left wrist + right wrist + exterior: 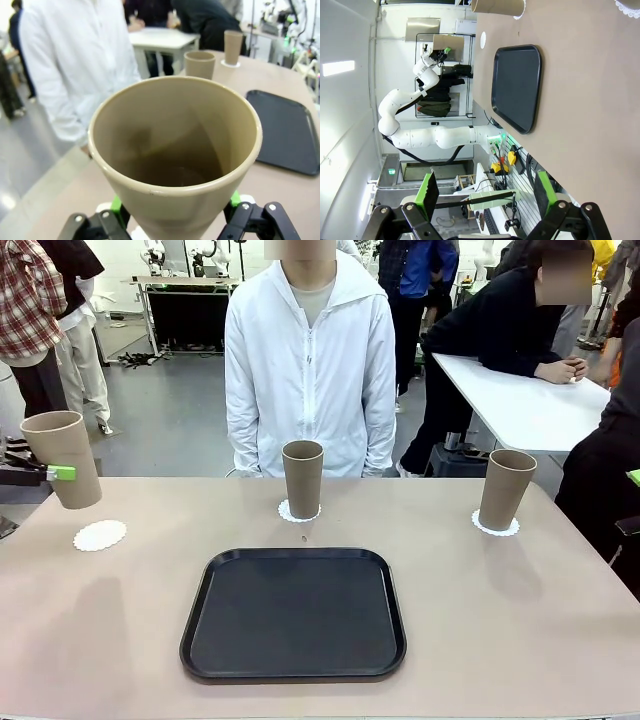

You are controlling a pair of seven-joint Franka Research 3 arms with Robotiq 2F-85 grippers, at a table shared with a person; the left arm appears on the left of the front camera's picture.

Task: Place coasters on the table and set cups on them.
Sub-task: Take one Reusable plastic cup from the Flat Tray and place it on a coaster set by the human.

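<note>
My left gripper (52,473) is shut on a tan cup (62,460), holding it slightly tilted above the table's (500,620) left end. In the left wrist view that cup (175,150) opens toward the camera between my green-padded fingers (116,204). A bare white coaster (100,535) lies just below and to the right of it. A second cup (302,478) stands on a coaster (299,511) at the far middle. A third cup (506,488) stands on a coaster (495,525) at the far right. My right gripper (486,195) is open and holds nothing, off the table's side.
A black rounded-square tray (293,612) lies in the table's near middle. A person in a white jacket (308,370) stands at the far edge behind the middle cup. A white table (525,400) with people at it stands behind on the right.
</note>
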